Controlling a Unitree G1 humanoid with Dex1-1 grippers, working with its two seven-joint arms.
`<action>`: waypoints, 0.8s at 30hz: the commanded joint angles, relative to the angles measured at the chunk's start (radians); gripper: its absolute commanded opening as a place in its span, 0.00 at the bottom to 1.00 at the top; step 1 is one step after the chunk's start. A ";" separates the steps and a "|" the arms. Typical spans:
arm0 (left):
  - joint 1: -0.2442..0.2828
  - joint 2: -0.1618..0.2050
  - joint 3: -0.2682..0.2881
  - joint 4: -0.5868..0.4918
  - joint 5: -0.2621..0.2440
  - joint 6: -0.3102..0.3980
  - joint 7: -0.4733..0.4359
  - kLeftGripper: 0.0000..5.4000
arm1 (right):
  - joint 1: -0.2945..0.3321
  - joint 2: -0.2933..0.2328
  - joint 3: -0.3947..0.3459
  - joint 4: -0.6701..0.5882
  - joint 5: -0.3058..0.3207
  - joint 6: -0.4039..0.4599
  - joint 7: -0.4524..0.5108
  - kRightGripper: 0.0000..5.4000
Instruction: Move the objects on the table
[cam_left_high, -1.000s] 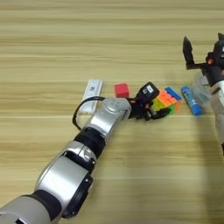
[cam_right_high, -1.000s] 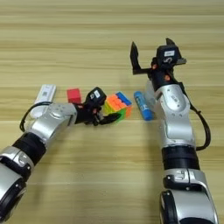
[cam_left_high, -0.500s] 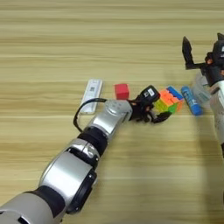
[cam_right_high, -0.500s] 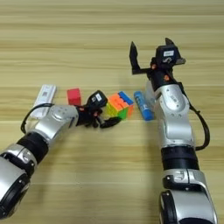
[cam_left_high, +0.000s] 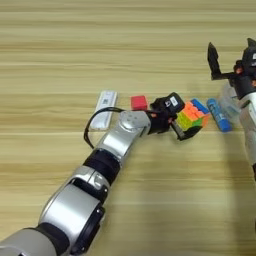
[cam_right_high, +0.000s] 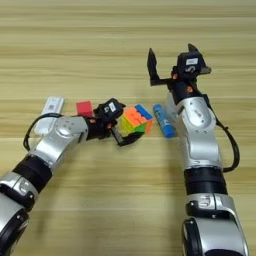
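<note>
The left claw (cam_right_high: 121, 131) lies low over the desk (cam_right_high: 100, 45), reaching in from the lower left, and its two black fingers are open around the multicoloured puzzle cube (cam_right_high: 136, 119): one finger curves under the cube's near lower edge, the other is at its left side. The cube sits tilted, showing orange, green, blue and yellow squares, near the middle of the desk.

Just left of the claw's wrist is a single red cube (cam_right_high: 84, 108), small and plain, resting flat on the wood. Further left lies one slim white remote-like bar (cam_right_high: 50, 107), lengthwise toward the camera, partly behind a black cable looping from the left arm. Just right of the puzzle cube lies one blue-and-white marker tube (cam_right_high: 163, 120), angled a little, close to the cube but apart from it.

The right claw (cam_right_high: 172, 62) is raised at the far side, well apart from the puzzle cube, with its two black fingers spread wide apart and holding nothing. Beside the right forearm, in the left eye view, one clear tape roll (cam_left_high: 229, 101) shows faintly, partly hidden by the arm.

The desk is light-tan wood with horizontal plank lines.
</note>
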 joint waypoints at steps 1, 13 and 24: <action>0.024 0.019 0.000 -0.066 0.004 0.039 0.000 1.00 | 0.004 -0.001 0.001 -0.008 -0.001 0.017 -0.004 1.00; 0.041 0.043 0.044 -0.134 -0.022 0.075 0.023 1.00 | 0.005 0.000 0.005 -0.008 -0.003 0.016 -0.005 1.00; 0.001 0.060 0.131 -0.059 -0.026 -0.002 0.133 1.00 | 0.004 0.001 0.008 -0.007 -0.003 0.016 -0.005 1.00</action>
